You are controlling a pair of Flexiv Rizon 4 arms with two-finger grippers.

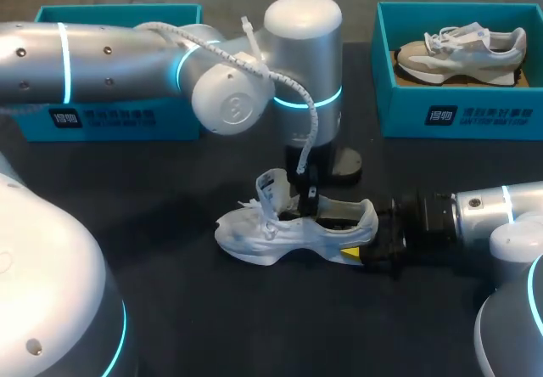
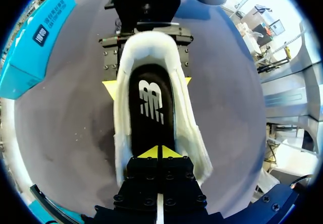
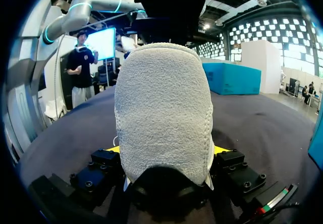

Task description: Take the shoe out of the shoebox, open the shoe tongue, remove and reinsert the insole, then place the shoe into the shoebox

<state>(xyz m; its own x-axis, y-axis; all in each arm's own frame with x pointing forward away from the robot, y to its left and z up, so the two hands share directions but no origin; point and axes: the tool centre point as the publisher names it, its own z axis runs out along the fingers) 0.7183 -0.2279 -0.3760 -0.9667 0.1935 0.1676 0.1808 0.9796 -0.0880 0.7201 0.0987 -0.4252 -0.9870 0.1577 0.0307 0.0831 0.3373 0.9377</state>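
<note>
A dark table is seen, with two teal shoeboxes at its far side. The left shoebox is partly hidden by the left arm. In the right shoebox a beige shoe is lying.

The white shoe is placed on the table, out of both boxes and between the two arms. Its tongue is raised. Its heel is clamped from both sides by the right gripper, which comes in low with the right arm.

The left gripper is lowered into the shoe's opening, and its yellow tips are pressed together at the fore part of the black insole. Whether an edge of the insole is nipped between them cannot be told.

The insole is judged not yet removed. Some risks are expected from here:

- If only a thin edge is caught, the insole can slip from the tips when it is pulled.
- If the insole is stuck to the sole, the whole shoe can be lifted or twisted out of the heel grip.
- When it is put back, the insole can be folded against the heel wall.
</note>
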